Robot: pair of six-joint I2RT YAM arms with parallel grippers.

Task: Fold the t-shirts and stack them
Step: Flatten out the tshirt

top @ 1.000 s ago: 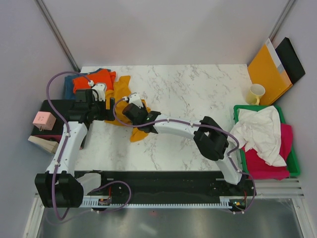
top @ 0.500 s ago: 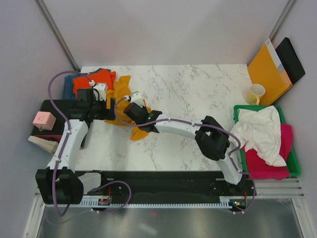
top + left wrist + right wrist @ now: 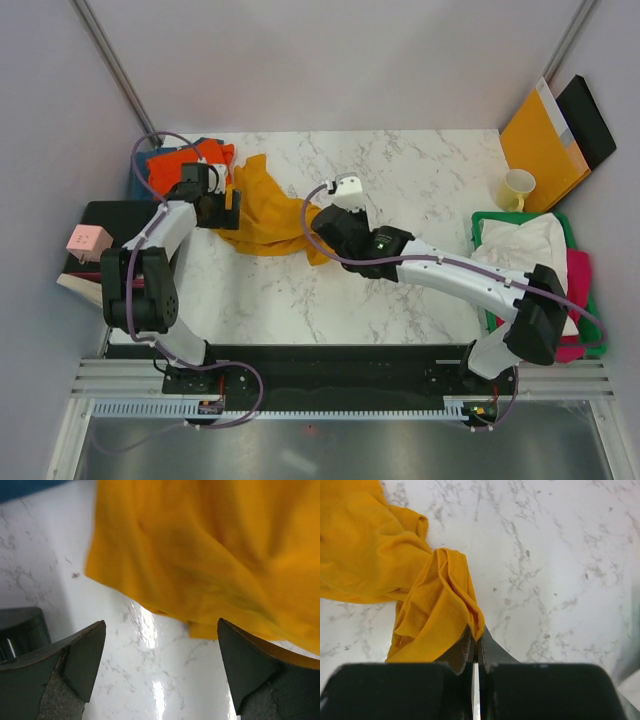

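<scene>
Yellow tee (image 3: pixel 262 208) spans between arms: right gripper (image 3: pixel 476 638) clamped on its right corner; left gripper (image 3: pixel 161 630), jaws apart, beside its left edge.

Mustard-yellow cotton t-shirt (image 3: pixel 262 205) left of centre on the white marble table (image 3: pixel 420 170), orange cotton t-shirt (image 3: pixel 185 160) atop teal-blue cotton t-shirt (image 3: pixel 138 186) at the far-left corner beside it, green plastic tray (image 3: pixel 478 222) at the right edge, white cotton t-shirt (image 3: pixel 520 255) over magenta cotton t-shirt (image 3: pixel 578 275) inside it, pale yellow mug (image 3: pixel 517 188) behind the tray.

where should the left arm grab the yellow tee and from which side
Probably the yellow tee edge facing the left gripper, slid in low from the bare marble; it lies flat and free, while the right gripper holds the far bunch.
</scene>
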